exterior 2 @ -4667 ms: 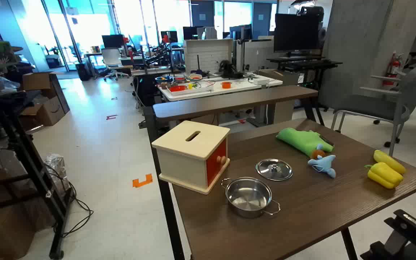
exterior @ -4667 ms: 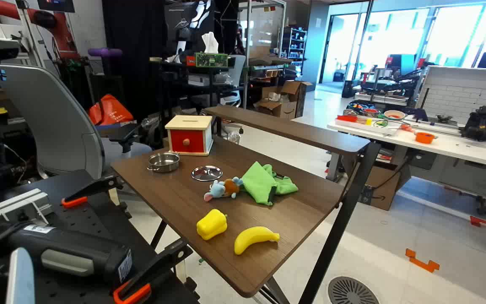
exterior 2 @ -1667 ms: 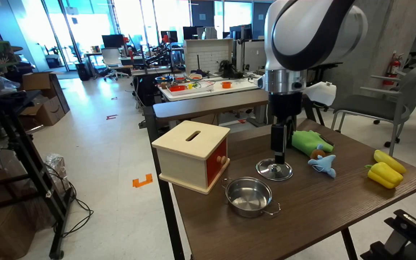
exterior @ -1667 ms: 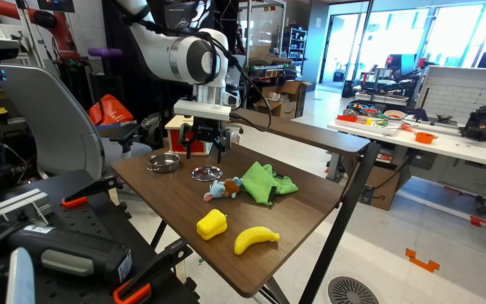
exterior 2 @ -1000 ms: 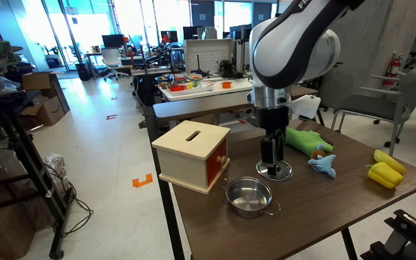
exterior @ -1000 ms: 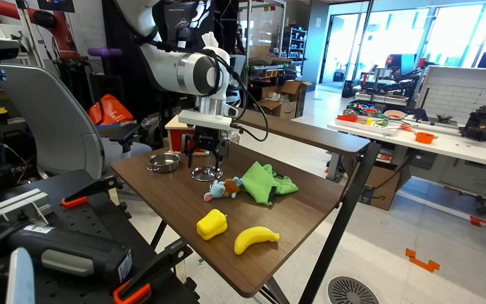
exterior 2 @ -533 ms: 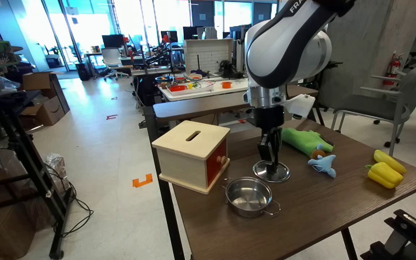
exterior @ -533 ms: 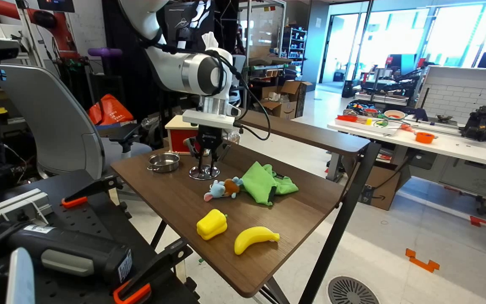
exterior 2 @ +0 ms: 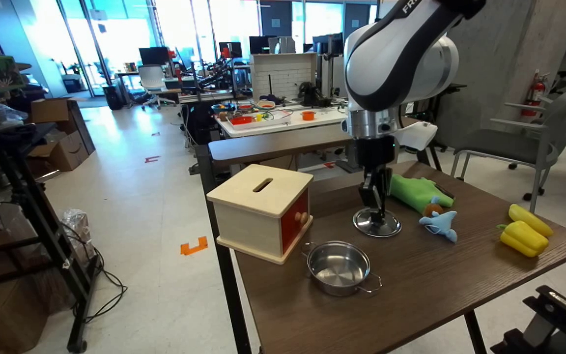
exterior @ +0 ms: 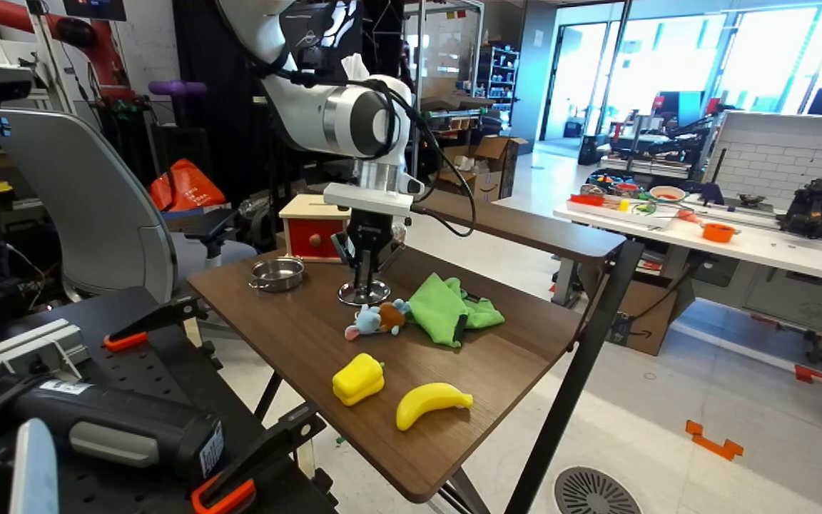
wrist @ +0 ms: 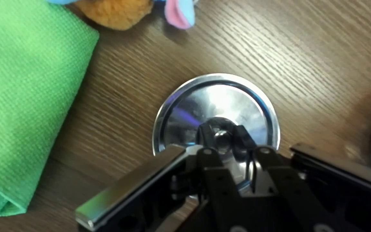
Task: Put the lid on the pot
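At the left of the table (exterior: pixel 411 364) in an exterior view, the pot (exterior: pixel 279 280) stands uncovered where it was half a second ago, the red-fronted box (exterior: pixel 304 234) above it and to its right. Toward mid-frame, the lid (exterior: pixel 382 291) has shifted rightward since then along with the gripper (exterior: pixel 363 284); both exterior views show it farther from the pot. The soft toy (exterior: pixel 382 318) and green cloth (exterior: pixel 447 314), farther right, have not moved. In the wrist view the cloth fills the left side; at the centre the fingers (wrist: pixel 207 134) stand close together, clasped on the lid's knob (wrist: pixel 222 139); the pot's wall shows at the right edge. Whether the lid touches the table I cannot tell.
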Robot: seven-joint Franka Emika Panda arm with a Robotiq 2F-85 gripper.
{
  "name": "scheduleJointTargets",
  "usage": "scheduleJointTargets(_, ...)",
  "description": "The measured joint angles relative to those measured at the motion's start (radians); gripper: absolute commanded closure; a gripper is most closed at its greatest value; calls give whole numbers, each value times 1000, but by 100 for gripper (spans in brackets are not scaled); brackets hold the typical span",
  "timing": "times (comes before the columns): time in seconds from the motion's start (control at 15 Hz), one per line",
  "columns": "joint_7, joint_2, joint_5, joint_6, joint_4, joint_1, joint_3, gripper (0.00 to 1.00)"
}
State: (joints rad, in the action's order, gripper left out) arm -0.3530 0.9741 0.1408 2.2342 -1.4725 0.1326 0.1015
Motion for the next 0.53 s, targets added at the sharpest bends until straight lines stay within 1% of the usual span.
scheduleJointTargets(0.27, 0, -20, 0, 2, -2, -26, 0, 95)
scheduleJointTargets(0.53, -3, -93, 0, 4, -33, -26, 17, 95)
